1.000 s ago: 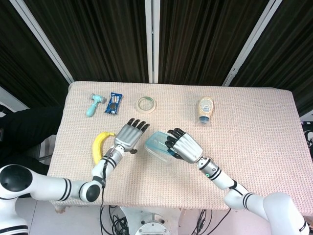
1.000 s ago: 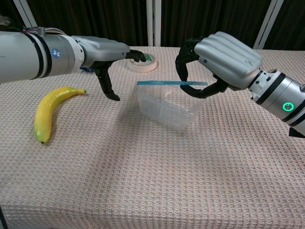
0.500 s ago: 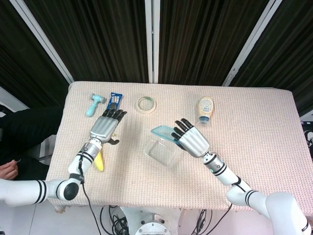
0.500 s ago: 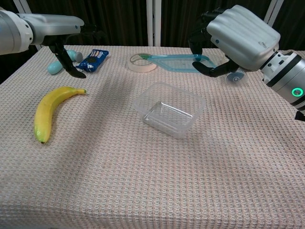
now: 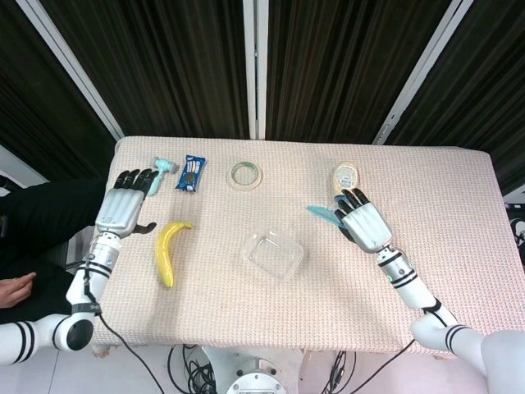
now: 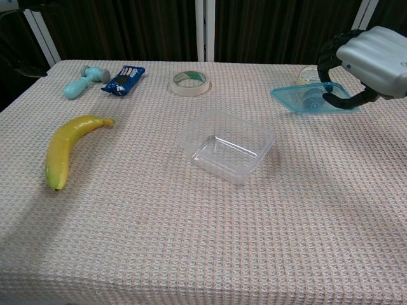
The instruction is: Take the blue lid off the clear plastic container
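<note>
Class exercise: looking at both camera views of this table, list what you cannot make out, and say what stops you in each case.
- Right hand: chest view, cut off by the right edge.
- Blue lid: head view, mostly hidden by the right hand.
- Left hand: only its back shows in the head view; mostly cut off at the top left of the chest view.
- Blue packet: print too small in both views.

I am counting one clear plastic container [image 6: 227, 145] sitting open on the table [image 6: 191, 241], one blue lid [image 6: 305, 100], one banana [image 6: 67, 146], one roll of tape [image 6: 190, 82], one blue snack packet [image 6: 123, 79], one small teal tool [image 6: 81, 81] and one pale bottle [image 5: 344, 182] lying down; two hands are showing, the left hand [image 5: 125, 208] and the right hand [image 5: 364, 223].
</note>
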Robot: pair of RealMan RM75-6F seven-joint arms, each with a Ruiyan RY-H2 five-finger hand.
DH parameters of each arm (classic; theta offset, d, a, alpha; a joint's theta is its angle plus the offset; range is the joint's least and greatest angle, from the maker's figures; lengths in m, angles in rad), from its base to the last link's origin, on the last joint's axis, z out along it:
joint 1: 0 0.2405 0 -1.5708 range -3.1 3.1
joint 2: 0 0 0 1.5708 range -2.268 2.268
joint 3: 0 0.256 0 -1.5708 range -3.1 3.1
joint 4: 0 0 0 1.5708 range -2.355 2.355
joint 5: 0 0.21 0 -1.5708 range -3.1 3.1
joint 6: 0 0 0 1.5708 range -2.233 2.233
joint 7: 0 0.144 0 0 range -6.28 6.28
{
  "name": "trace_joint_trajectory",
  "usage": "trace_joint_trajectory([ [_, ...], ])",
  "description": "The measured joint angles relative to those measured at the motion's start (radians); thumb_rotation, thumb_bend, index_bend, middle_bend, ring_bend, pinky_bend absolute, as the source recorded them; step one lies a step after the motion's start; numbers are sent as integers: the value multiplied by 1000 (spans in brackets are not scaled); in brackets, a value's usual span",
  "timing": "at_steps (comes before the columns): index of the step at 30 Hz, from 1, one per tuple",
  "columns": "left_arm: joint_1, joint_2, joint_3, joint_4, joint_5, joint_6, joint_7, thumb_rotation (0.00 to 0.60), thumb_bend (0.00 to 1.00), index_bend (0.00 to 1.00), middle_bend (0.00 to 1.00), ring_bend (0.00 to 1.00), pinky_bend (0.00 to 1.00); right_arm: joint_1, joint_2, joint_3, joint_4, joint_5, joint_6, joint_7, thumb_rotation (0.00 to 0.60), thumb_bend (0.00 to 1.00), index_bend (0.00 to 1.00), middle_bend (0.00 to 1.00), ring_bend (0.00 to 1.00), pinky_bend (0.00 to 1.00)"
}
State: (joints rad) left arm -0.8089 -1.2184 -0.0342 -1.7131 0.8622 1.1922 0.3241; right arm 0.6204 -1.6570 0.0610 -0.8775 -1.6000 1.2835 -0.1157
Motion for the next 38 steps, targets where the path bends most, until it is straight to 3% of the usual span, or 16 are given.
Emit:
trace_joint_trajectory([
  [2,31,15,3,-11,19,19,-13,600,173,6,29,0,44,-11,20,-4,-40,20,-28,-14,600,231,8,86,0,3],
  [5,74,43,6,-31,47,50,-30,600,153,6,29,0,43,-31,72,-9,-142,63,-74,-48,600,175,0,5,0,0],
  [13,187,134,19,-66,130,88,-119,600,140,49,38,0,41,-93,338,-31,-554,217,-208,-117,600,159,0,0,0,0],
  [18,253,166,45,-53,189,110,-139,600,139,67,44,0,36,-162,544,-48,-776,271,-216,-81,600,166,0,30,0,0],
  [26,392,160,44,57,281,278,-225,600,139,124,98,0,15,-313,596,-36,-805,234,48,66,600,173,0,149,0,0],
  [33,520,147,80,126,400,378,-276,600,138,124,98,0,2,-479,578,-59,-759,159,260,146,600,197,0,148,0,0],
  [38,598,122,103,109,425,415,-267,600,126,124,98,0,2,-549,541,-87,-727,109,325,167,600,201,0,145,0,0],
])
